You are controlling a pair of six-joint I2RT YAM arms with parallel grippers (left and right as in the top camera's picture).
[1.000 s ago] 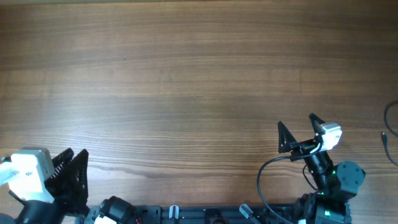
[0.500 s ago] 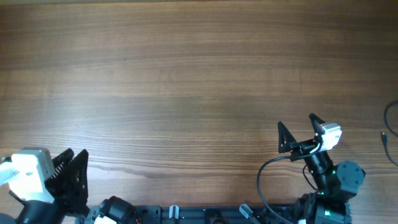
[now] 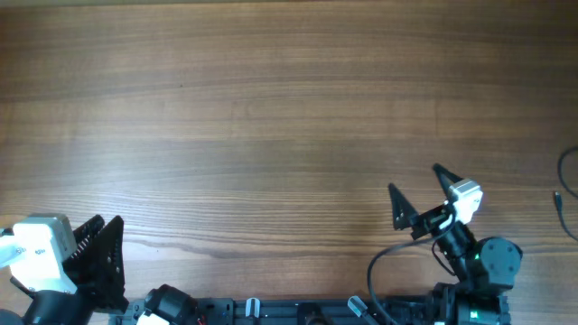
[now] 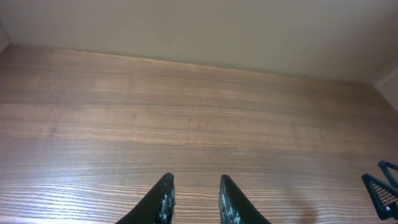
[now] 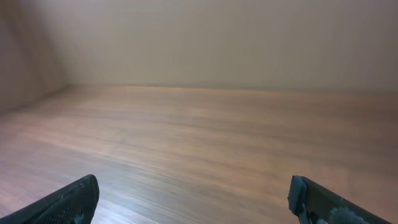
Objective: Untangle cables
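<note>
Over at the far right edge of the overhead frame, the cables (image 3: 562, 206) barely peek in: thin dark loops on the bench (image 3: 271, 108), mostly cut off. My right pincer (image 3: 415, 179) is spread wide and empty at lower right, well apart from them and aimed up-left. My left pincer (image 3: 107, 223) sits lower left with just a narrow gap, also empty. My worry is that neither wrist view shows the wires, so I'd reach blind, snag a loop and tighten the tangle.
</note>
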